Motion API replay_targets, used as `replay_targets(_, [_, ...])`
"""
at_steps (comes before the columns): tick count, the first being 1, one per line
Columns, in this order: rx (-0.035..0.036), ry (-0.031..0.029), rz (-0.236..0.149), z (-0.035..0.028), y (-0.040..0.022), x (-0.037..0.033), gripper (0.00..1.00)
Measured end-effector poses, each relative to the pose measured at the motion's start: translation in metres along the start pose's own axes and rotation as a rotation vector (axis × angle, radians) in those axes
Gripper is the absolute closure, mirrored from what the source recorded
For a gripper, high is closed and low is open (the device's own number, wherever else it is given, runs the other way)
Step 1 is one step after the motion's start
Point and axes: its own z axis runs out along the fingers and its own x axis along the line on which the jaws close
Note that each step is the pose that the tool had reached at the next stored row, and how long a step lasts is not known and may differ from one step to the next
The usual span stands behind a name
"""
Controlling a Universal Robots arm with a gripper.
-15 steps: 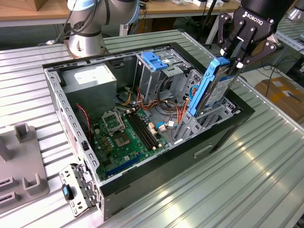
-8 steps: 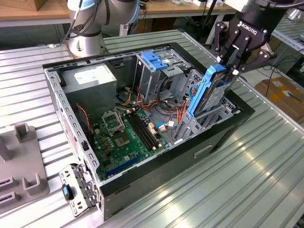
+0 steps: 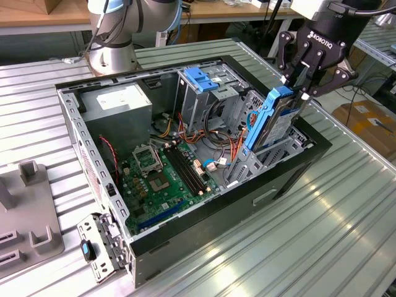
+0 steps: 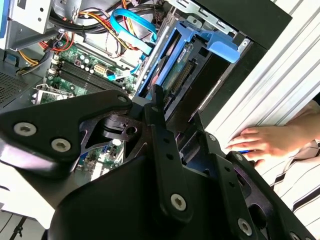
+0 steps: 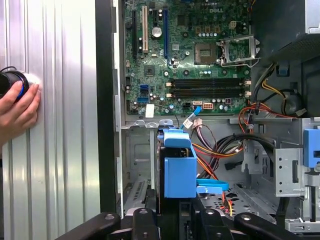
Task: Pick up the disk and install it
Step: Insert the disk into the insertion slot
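Disk (image 3: 276,120) clamped upright by gripper (image 3: 296,86), lower end at bay (image 3: 272,156), exterior view's right. Risk: jam if tilted on entry; cables (image 5: 220,150) nr bay may be snagged.

We take this for a robotics lab or workshop. An opened computer case (image 3: 272,185) lies on a ribbed metal bench (image 3: 334,235), its motherboard (image 3: 162,176) and cables (image 3: 232,148) bare. Behind the case, in the exterior view, a robot arm's base (image 3: 111,54) stands on the bench; above the case the claw (image 3: 296,93) grips the disk (image 3: 278,120). Farther behind the case run wooden worktables (image 3: 37,21). Beside the case a person's hand (image 5: 19,112) rests on the bench.
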Motion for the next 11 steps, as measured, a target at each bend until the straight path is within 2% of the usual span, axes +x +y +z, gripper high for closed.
replay_targets(8, [-0.0001, 0.0002, 0.000, 0.0209, 0.0001, -0.0006, 0.65])
replay_targets(11, [0.0000, 0.0002, 0.000, 0.0262, 0.0001, -0.0007, 0.65])
